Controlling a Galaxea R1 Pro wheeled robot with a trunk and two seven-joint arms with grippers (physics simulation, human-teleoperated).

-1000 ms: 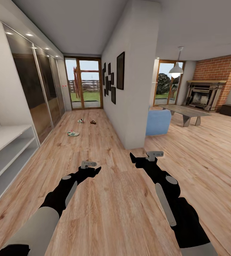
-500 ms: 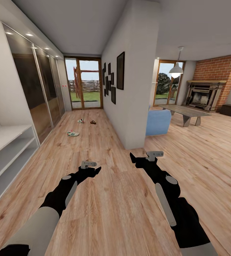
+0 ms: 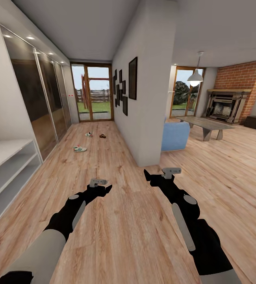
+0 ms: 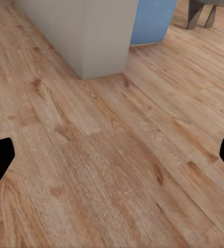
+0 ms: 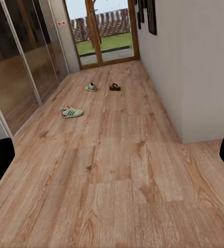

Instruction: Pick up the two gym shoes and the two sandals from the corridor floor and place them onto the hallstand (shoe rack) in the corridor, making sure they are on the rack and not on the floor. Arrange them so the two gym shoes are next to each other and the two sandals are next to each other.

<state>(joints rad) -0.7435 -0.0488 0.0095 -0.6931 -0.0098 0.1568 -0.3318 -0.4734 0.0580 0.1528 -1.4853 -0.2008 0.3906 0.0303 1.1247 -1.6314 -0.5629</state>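
Far down the corridor floor (image 3: 116, 221) lie a gym shoe (image 3: 80, 148), another (image 3: 89, 134) and a sandal (image 3: 102, 136) — we should roll straight ahead, hallstand (image 3: 8, 165) alongside, left claw (image 3: 102, 188) and right claw (image 3: 148, 176) both spread, holding nothing.

Gym shoes (image 3: 80, 148) (image 3: 89, 134), sandal (image 3: 102, 136) (apart) on floor (image 3: 116, 221).
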